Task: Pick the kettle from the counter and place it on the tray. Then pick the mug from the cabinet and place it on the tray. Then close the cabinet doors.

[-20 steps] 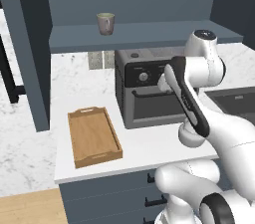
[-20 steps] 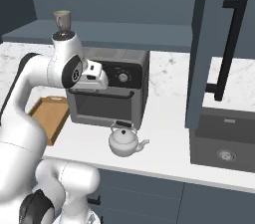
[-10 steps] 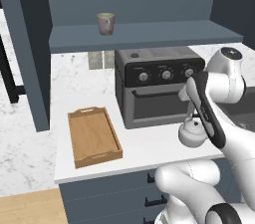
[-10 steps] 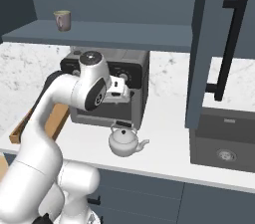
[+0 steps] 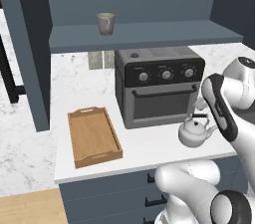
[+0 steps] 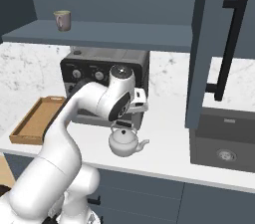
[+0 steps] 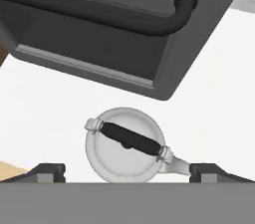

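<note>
kettle [image 5: 195,132]: on the worktop [image 5: 144,151] before the oven [image 5: 158,86], lower right of the left base frame; not yet lifted.
tool [image 7: 127,170]: spread wide, empty, above the kettle.
tray [image 5: 93,135]: bare, lower left.
mug [image 5: 105,23]: on cabinet shelf [image 5: 149,35], upper left.
cabinet door [image 6: 219,49]: open.
progress: judged first step, nothing placed.

I am seeing a glossy metal kettle [image 7: 124,146], a matt wooden tray [image 5: 93,136], and a smooth white counter [image 5: 144,149].
</note>
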